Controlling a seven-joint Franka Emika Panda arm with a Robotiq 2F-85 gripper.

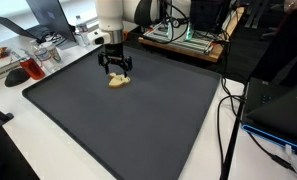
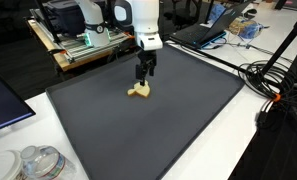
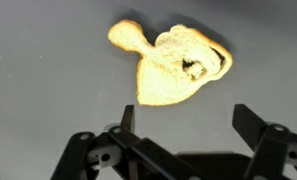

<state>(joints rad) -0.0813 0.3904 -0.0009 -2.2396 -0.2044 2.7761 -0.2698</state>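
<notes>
Hovering with the arm [image 2: 145, 18] upright, I have my pincer [image 1: 115, 70] pointing straight down, jaws wide, just above a tan lump [image 3: 166, 70] on the dark mat [image 1: 138, 125]; clear tubs [image 2: 36, 163] sit well away.

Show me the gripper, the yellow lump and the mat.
gripper [image 2: 144, 79], in an exterior view, between its fingertips.
yellow lump [image 3: 163, 75], wrist view, on its wide body.
mat [image 1: 138, 130], in an exterior view, on its bare middle.

A robotics lab or tech workroom. Just behind the gripper [image 2: 145, 77], a wooden shelf [image 2: 66, 58] carries exposed electronics [image 2: 88, 40]. Farther back sits an open laptop [image 2: 203, 32]. Well off to the gripper's side, black cables [image 2: 273, 80] trail across a white table [image 2: 278, 145]. A dark work mat [image 2: 158, 130] lies beneath it.
</notes>
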